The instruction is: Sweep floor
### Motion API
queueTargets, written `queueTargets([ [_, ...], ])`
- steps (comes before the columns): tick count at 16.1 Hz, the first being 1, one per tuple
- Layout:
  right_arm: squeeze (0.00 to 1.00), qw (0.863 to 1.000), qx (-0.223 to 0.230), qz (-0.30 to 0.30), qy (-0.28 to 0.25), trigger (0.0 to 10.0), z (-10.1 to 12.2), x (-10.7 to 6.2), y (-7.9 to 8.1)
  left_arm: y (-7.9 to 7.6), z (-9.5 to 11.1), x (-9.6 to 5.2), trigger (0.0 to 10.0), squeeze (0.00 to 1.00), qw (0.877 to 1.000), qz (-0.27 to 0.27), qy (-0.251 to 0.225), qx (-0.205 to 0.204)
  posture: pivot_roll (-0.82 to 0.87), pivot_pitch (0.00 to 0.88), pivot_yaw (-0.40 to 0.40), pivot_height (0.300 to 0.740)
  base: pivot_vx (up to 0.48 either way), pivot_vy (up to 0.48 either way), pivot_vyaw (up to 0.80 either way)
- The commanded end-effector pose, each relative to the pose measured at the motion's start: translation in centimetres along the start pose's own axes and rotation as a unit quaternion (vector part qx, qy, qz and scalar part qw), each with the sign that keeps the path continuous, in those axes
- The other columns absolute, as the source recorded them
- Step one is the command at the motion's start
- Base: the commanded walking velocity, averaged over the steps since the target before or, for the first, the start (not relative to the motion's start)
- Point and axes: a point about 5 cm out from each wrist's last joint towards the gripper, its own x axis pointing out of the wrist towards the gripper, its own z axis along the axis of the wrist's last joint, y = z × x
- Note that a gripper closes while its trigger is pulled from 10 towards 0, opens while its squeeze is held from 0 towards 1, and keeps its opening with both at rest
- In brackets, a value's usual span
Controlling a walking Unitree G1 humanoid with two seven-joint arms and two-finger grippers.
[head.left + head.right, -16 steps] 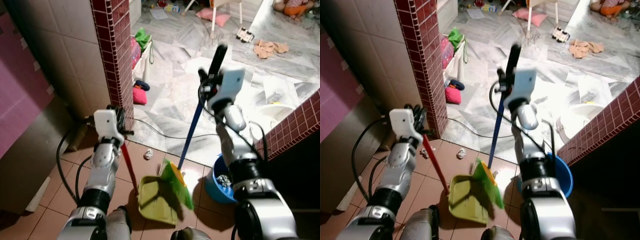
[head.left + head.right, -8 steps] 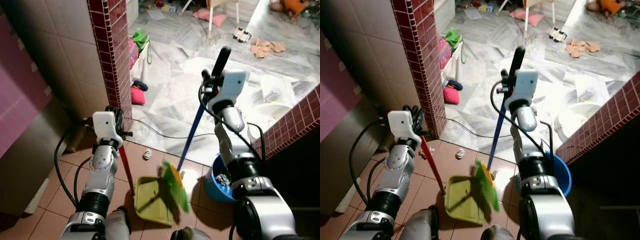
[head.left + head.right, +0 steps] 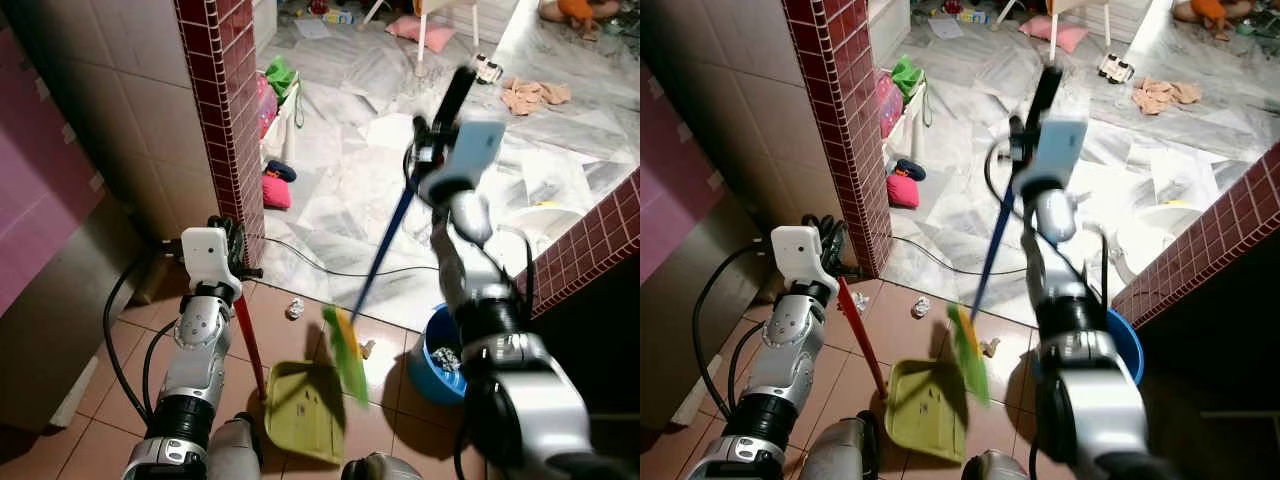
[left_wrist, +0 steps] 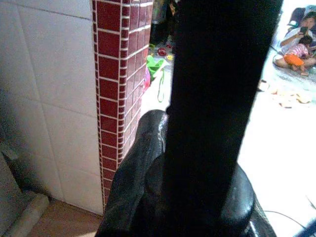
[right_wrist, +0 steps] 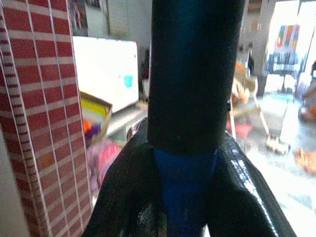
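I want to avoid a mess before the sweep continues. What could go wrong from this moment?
1. The small crumpled scrap lies beyond the green dustpan; the broom head may flick it aside rather than in.
2. The black cable crosses the floor near the broom's blue handle and could snag.
3. The blue bucket stands close beside the right arm and might be knocked.

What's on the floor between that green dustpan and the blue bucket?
In the left eye view, the broom's green-and-yellow head hangs between the dustpan and the blue bucket, with a small pale scrap on the tiles beside it.
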Motion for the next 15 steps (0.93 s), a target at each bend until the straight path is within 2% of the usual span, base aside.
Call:
queueTargets([
  [1,0.00,0.998,-0.022,0.001,-0.054,10.0,2.3,0.9,-0.5,-0.5,0.8,0.3,10.0,0.00,1.000,-0.011,-0.017,0.000,0.01,0.079,-0.057,0.740,0.000,0.000,0.00],
  [3,0.00,0.998,-0.026,-0.010,-0.053,10.0,2.4,1.0,-1.0,-0.6,0.9,0.1,10.0,0.00,1.000,-0.011,-0.014,-0.001,0.01,0.085,-0.060,0.740,0.000,0.000,0.00],
  [5,0.00,0.997,-0.062,0.000,-0.045,10.0,1.6,0.6,-1.1,-0.6,0.8,0.0,10.0,0.00,1.000,-0.011,-0.012,0.001,0.01,0.086,-0.060,0.740,0.000,0.000,0.00],
  [7,0.00,0.995,-0.092,0.015,-0.026,10.0,0.2,-0.1,-1.0,-0.6,0.8,0.0,10.0,0.00,1.000,-0.011,-0.011,0.002,0.01,0.087,-0.060,0.740,0.000,0.000,0.00],
  [9,0.00,0.994,-0.102,0.025,0.022,10.0,-2.2,-1.3,-0.7,-0.5,0.7,0.0,10.0,0.00,1.000,-0.005,-0.008,0.006,0.01,0.088,-0.060,0.740,0.000,0.000,0.00],
  [10,0.00,0.994,-0.097,0.031,0.048,10.0,-3.6,-2.2,-0.3,-0.4,0.7,0.0,10.0,0.00,1.000,-0.004,-0.006,0.006,0.01,0.088,-0.060,0.740,0.000,0.000,0.00],
  [12,0.00,0.992,-0.040,0.043,0.109,10.0,-6.6,-4.6,0.9,-0.2,0.3,0.0,10.0,0.00,1.000,0.004,0.004,0.002,0.01,0.089,-0.057,0.740,0.000,0.000,0.00],
  [13,0.00,0.991,-0.005,0.039,0.125,10.0,-7.2,-5.0,1.3,-0.1,0.3,0.1,10.0,0.00,1.000,0.005,0.006,0.002,0.02,0.086,-0.053,0.740,0.000,0.000,0.00],
  [15,0.00,0.991,0.020,0.059,0.120,10.0,-6.8,-4.8,1.6,-0.1,0.3,0.2,10.0,0.00,1.000,0.004,0.007,0.004,0.01,0.082,-0.050,0.740,0.000,0.000,0.00],
])
